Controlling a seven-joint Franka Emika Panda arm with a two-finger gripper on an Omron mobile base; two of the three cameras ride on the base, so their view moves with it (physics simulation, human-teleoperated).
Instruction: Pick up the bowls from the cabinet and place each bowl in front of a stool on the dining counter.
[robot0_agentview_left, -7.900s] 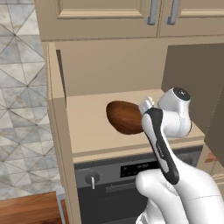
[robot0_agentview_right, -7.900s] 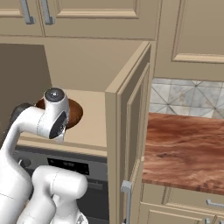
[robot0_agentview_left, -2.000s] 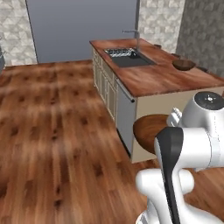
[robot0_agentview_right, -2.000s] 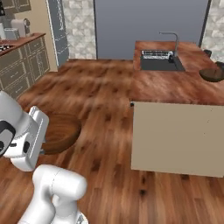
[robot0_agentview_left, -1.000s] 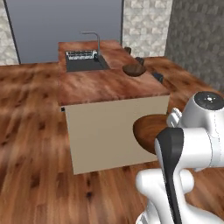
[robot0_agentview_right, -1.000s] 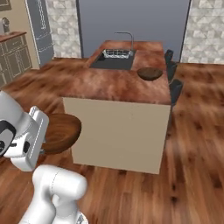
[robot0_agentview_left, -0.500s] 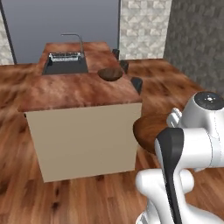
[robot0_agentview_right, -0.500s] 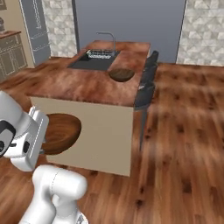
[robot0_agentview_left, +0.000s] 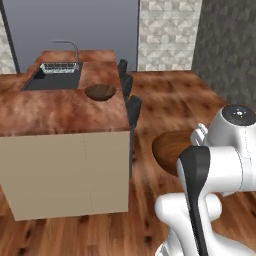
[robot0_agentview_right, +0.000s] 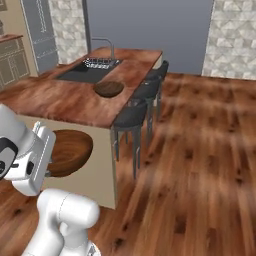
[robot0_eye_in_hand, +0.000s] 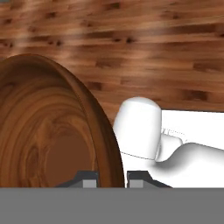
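My gripper (robot0_eye_in_hand: 111, 177) is shut on the rim of a dark brown wooden bowl (robot0_eye_in_hand: 48, 131), which it holds tilted on edge over the floor. That bowl (robot0_agentview_left: 170, 149) hangs beside my white hand, right of the dining counter (robot0_agentview_left: 50, 112); from the other side the bowl (robot0_agentview_right: 67, 150) sits low at the counter's near end. A second bowl (robot0_agentview_left: 100, 92) rests on the counter (robot0_agentview_right: 55, 102) near its stool-side edge, and this bowl (robot0_agentview_right: 108, 88) lies in front of the nearest stool. The middle stool and the far stool (robot0_agentview_right: 158, 70) stand beyond it. The cabinet is out of view.
A black sink (robot0_agentview_left: 50, 81) with a metal faucet (robot0_agentview_left: 70, 48) is set into the counter's far half. Wood floor (robot0_agentview_right: 200, 150) stretches to the right of the stools. A grey wall (robot0_agentview_right: 150, 25) and a stone-tiled wall (robot0_agentview_left: 167, 32) close the far end.
The base has driven on around the island's near end, so the counter has shifted left and nearer and the stools' side has come into view. The bowl stays in my grip.
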